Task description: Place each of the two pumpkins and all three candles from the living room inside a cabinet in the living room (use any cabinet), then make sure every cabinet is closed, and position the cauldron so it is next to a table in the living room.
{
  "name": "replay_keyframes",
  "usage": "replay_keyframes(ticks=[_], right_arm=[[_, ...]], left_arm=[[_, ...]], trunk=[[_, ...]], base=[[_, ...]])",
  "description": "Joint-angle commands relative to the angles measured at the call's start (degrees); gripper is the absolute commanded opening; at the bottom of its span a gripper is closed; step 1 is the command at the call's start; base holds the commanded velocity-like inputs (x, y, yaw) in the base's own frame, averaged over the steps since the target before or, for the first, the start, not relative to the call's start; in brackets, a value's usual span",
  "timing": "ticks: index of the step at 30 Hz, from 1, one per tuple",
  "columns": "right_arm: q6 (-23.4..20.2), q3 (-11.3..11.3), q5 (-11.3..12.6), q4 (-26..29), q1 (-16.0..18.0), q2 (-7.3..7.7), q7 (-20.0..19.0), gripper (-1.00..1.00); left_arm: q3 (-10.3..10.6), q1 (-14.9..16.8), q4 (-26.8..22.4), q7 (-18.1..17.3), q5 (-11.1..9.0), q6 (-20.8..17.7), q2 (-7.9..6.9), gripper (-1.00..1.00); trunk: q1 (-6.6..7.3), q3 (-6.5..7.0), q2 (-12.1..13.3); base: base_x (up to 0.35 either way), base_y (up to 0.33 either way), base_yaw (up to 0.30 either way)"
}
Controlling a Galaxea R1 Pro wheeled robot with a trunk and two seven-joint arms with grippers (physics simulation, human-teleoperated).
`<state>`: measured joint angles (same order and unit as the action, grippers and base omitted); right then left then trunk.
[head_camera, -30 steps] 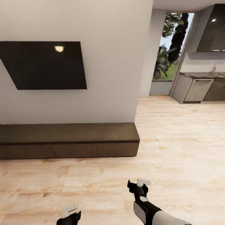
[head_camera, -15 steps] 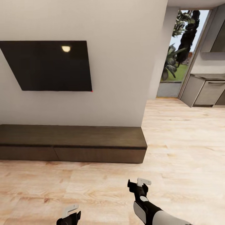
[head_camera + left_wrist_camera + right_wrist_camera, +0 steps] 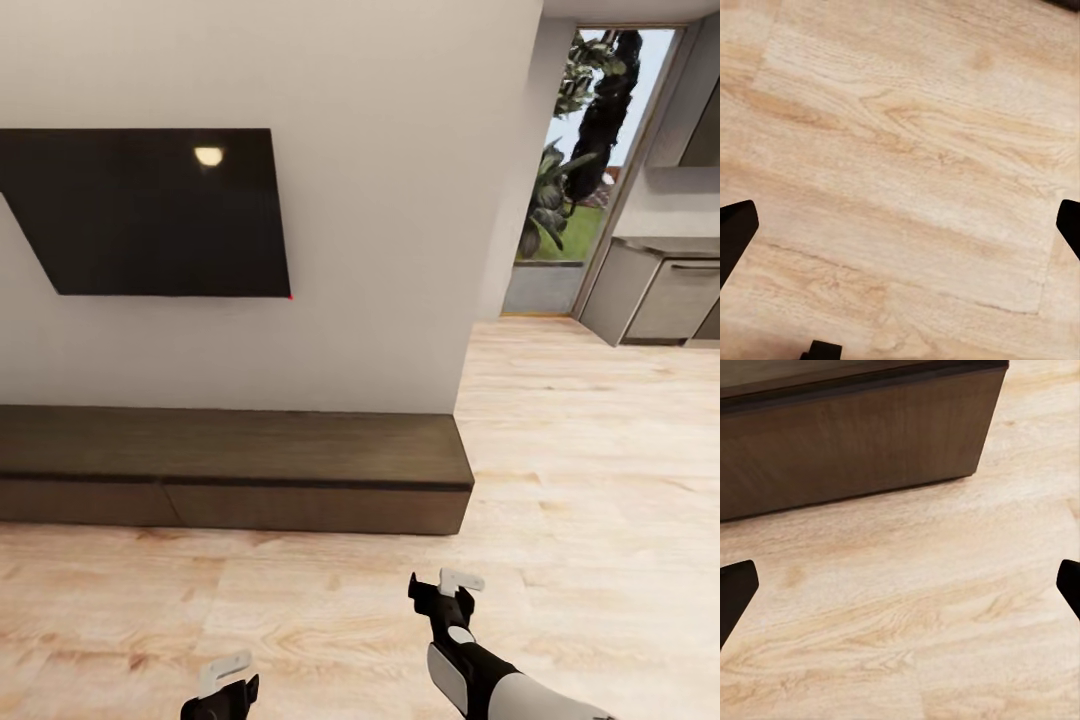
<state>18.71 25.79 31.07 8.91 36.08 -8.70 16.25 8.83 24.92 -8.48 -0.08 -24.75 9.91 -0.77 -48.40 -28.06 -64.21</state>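
The long, low dark-brown cabinet [image 3: 230, 470] runs along the white wall ahead, its flat top bare and its fronts flush and shut. Its right end [image 3: 855, 442] fills the far part of the right wrist view. My right gripper [image 3: 441, 588] hangs open over the wood floor, a short way in front of that end, with nothing between its fingers [image 3: 735, 592]. My left gripper [image 3: 231, 684] sits at the bottom edge of the head view, open and empty, over bare floorboards [image 3: 900, 172]. The pumpkins, candles, cauldron and table are out of view.
A black TV screen [image 3: 150, 210] hangs on the wall above the cabinet. To the right, the wall ends at a corner [image 3: 500, 250]. Past it are a glass door [image 3: 570, 200] and grey kitchen units [image 3: 660, 300]. Light wood floor [image 3: 580, 480] stretches right and forward.
The whole picture has shifted right and slightly down, so the camera has turned left and tilted. Both arms keep the same pose, and nothing in the room has moved.
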Motion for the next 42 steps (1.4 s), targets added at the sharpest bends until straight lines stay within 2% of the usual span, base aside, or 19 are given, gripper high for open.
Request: replay_keyframes(ticks=[1,7,13,16,17,18,20,21,22,23,24,25,27,30,31,33,35,38,42], right_arm=[[0.18,0.49,0.44,-0.06,0.05,0.02,0.27,1.0],[0.49,0.47,0.42,-0.44,0.05,0.09,0.33,1.0],[0.77,0.41,0.5,-0.5,0.05,0.09,0.7,1.0],[0.9,0.26,0.71,-0.23,0.05,0.06,0.85,1.0],[0.93,0.14,0.85,-0.13,0.05,0.04,0.89,1.0],[0.96,0.0,1.04,-0.06,0.05,0.03,0.86,1.0],[1.23,-0.24,1.41,0.04,0.1,0.06,0.47,1.0],[1.32,-0.28,1.53,0.06,0.1,0.06,0.29,1.0],[1.45,-0.35,1.85,0.06,0.11,0.07,-0.33,1.0],[1.53,-0.41,2.72,0.06,0.12,0.05,-2.23,1.0],[1.55,-0.43,3.59,0.06,0.13,0.03,-4.25,1.0],[1.57,-0.45,4.83,0.04,0.13,0.02,-7.07,1.0],[1.45,-0.64,8.68,-0.28,0.13,0.08,-14.85,1.0],[0.92,-1.18,17.0,-0.96,0.13,1.37,-28.73,1.0],[0.84,-1.21,18.33,-1.18,0.13,1.77,-30.89,1.0],[0.63,-1.34,22.77,-2.52,0.13,2.75,-37.87,1.0],[0.52,-1.4,25.51,-3.83,0.13,3.13,-41.69,1.0],[0.44,-1.49,27.1,-4.66,0.13,3.3,-43.58,1.0],[0.39,-1.58,27.63,-4.97,0.13,3.4,-44.02,1.0]], left_arm=[[0.49,0.04,0.04,-0.01,-0.54,0.2,-0.03,1.0],[0.49,0.04,-0.11,-0.01,-0.56,0.2,-0.13,1.0],[0.22,0.12,-0.42,-0.09,-0.92,-0.25,-0.87,1.0],[0.22,0.18,-3.05,-0.09,-0.87,-2.11,-1.18,1.0],[0.27,0.19,-5.42,-0.1,-0.79,-4.8,-1.29,1.0],[0.3,0.2,-8.6,-0.1,-0.68,-9.45,-1.54,1.0],[0.09,0.21,-17.7,-0.1,-0.94,-23.7,-3.21,1.0],[-0.01,0.21,-20.62,-0.11,-1.04,-27.74,-3.82,1.0],[-0.26,0.18,-26.96,-0.14,-1.42,-35.77,-5.14,1.0],[-1.07,0.11,-37.0,-0.13,-2.8,-46.89,-7.04,1.0],[-1.84,0.07,-43.18,-0.12,-4.36,-53.39,-8.01,1.0],[-2.67,0.02,-48.69,-0.11,-6.39,-58.47,-8.67,1.0],[-3.94,-0.1,-57.18,-0.1,-11.33,-63.74,-9.61,1.0],[-4.45,-1.11,-63.22,-0.07,-19.23,-66.34,-11.57,1.0],[-4.43,-1.3,-63.77,-0.07,-20.47,-66.51,-11.81,1.0],[-4.38,-1.81,-65.3,-0.08,-24.89,-66.94,-12.58,1.0],[-4.3,-2.02,-66.0,-0.04,-27.98,-67.1,-13.07,1.0],[-4.14,-2.12,-66.4,-0.07,-29.84,-67.18,-13.3,1.0],[-4.09,-2.15,-66.46,-0.02,-30.35,-67.07,-13.36,1.0]], trunk=[[-0.01,-0.05,-0.03],[-0.01,-0.05,-0.03],[-0.01,-0.05,-0.03],[-0.01,-0.05,-0.03],[-0.01,-0.05,-0.03],[-0.01,-0.05,-0.03],[-0.01,-0.05,-0.03],[-0.01,-0.05,-0.03],[-0.01,-0.05,-0.03],[-0.01,-0.05,-0.03],[-0.01,-0.05,-0.03],[-0.01,-0.05,-0.03],[-0.01,-0.05,-0.03],[-0.01,-0.05,-0.03],[-0.01,-0.05,-0.03],[-0.01,-0.05,-0.03],[-0.01,-0.05,-0.03],[-0.23,-0.23,-0.43],[-1.11,-0.95,-2.04]], base=[[0.072,0.0,0.0],[0.02,0.0,0.0],[0.001,0.0,0.0],[0.0,0.0,0.0],[0.0,0.0,0.0],[0.0,0.0,0.0],[0.0,0.0,0.0],[0.0,0.0,0.0],[0.0,0.0,0.0],[0.0,0.0,0.0],[0.0,0.0,0.0],[0.0,0.0,0.0],[0.0,0.0,0.0],[0.0,0.0,0.0],[0.0,0.0,0.0],[0.0,0.0,0.0],[0.0,0.0,0.0],[0.0,0.0,0.0],[0.0,0.0,0.0]])
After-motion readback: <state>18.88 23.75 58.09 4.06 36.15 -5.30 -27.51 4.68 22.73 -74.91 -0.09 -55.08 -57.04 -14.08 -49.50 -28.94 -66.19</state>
